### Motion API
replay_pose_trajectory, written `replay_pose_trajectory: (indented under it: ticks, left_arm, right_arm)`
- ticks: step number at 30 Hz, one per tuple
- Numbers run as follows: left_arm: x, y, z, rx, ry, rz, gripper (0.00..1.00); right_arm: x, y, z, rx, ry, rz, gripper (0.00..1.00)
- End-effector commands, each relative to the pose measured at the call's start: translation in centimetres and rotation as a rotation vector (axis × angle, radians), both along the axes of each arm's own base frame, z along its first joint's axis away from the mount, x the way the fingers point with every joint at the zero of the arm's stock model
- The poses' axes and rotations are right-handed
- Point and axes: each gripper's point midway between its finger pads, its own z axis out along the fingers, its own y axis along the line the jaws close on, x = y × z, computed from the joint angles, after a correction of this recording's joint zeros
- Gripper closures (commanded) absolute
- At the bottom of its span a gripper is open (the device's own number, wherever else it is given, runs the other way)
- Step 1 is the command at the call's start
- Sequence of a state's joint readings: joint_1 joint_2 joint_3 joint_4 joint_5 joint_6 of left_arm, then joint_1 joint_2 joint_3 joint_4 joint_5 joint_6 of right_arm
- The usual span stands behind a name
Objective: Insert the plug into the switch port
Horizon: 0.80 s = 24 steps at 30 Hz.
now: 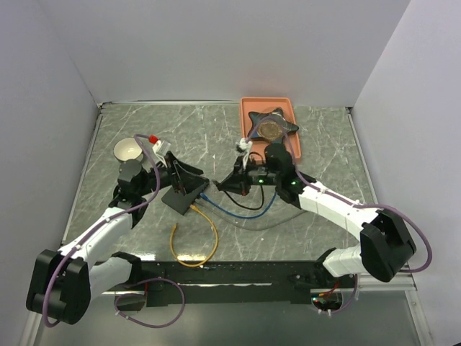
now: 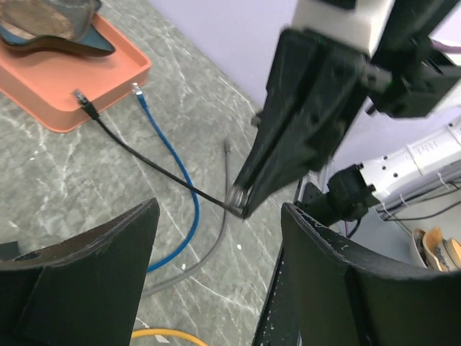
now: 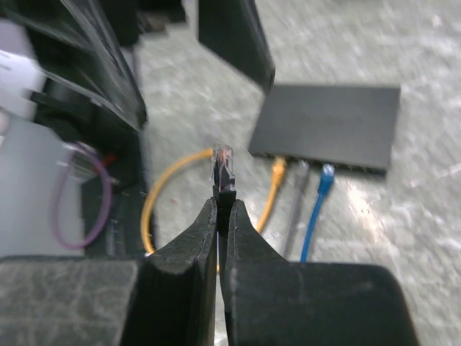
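The plug point(image 3: 222, 164), clear-tipped with a black boot, is pinched nearly level in my shut right gripper point(image 3: 223, 205), a short way off the switch point(image 3: 328, 126). The switch port point(image 3: 360, 167) belongs to the row of sockets along the box's near edge. Yellow, grey and blue cables point(image 3: 325, 176) sit in sockets to its left. From above, my right gripper point(image 1: 220, 185) hovers just right of the switch point(image 1: 181, 198), and my left gripper point(image 1: 184, 176) hangs over the box's far end. My left gripper point(image 2: 220, 216) is open with nothing held between its fingers.
An orange tray point(image 1: 287, 104) holding a dark star-shaped object stands at the back right. A white cup point(image 1: 130, 149) sits at the back left. A yellow cable loop point(image 1: 194, 238) lies near the front. Loose blue, grey and black cable ends point(image 2: 140, 97) trail toward the tray point(image 2: 65, 94).
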<state>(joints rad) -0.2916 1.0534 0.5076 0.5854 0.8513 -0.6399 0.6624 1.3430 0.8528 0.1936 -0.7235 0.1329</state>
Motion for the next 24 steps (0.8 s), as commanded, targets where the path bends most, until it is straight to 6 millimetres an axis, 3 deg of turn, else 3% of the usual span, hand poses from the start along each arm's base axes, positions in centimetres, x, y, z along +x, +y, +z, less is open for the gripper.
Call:
replay_pose_trajectory:
  ticks: [1,9,16,24]
  left_arm:
    - [-1.0,-0.8,3.5,-0.041,-0.147,-0.072,0.26]
    - [-3.3,-1.7,5.6,-0.093,-0.237,-0.143,0.25]
    - [-5.3,-2.9,6.7,-0.08,-0.28,-0.221,0.25]
    - [-5.7,-4.0,7.5,-0.071,-0.284,-0.24,0.3]
  right_arm:
    - [-2.6,-0.8,5.4,0.189,-0.036,0.185,1.0]
    - [-6.2,-1.6,7.7,0.273,-0.014,0.419,1.0]
    - [-6.3,-1.7,7.9,0.281,-0.001,0.431,1.0]
    - [-5.9,-1.7,7.8,0.281,0.014,0.419,1.0]
